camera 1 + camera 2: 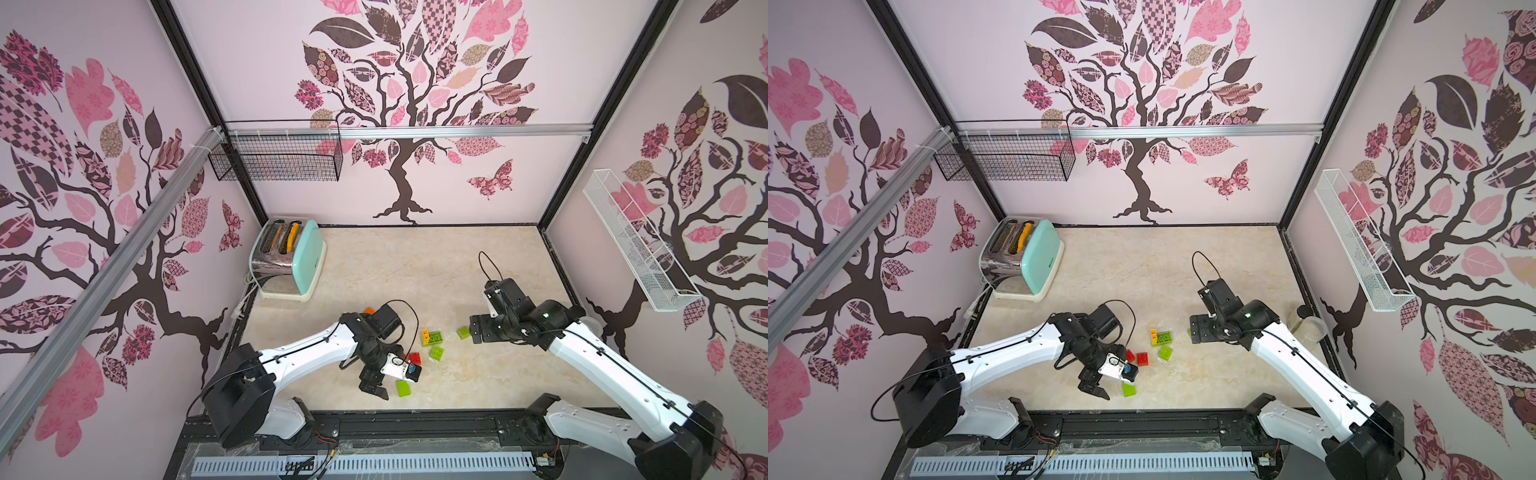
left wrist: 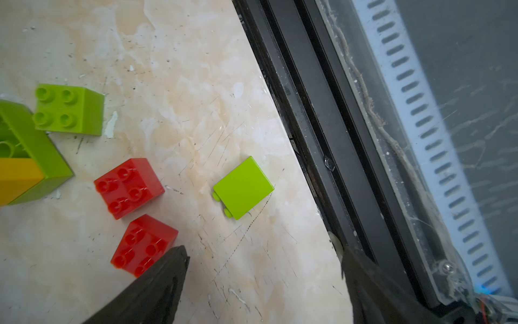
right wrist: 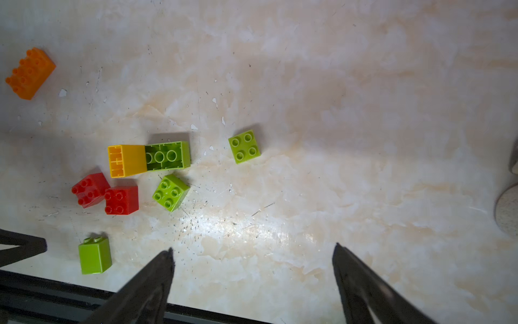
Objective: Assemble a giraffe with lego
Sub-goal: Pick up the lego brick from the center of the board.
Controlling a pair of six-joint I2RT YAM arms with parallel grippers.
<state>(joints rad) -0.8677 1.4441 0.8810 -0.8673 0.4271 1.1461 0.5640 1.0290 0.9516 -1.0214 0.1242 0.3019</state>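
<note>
Right wrist: four lime bricks [image 3: 171,192], two red bricks [image 3: 121,200]

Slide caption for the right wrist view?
Right gripper open above the table; lego scattered loose, yellow brick touching the long green brick.
</note>
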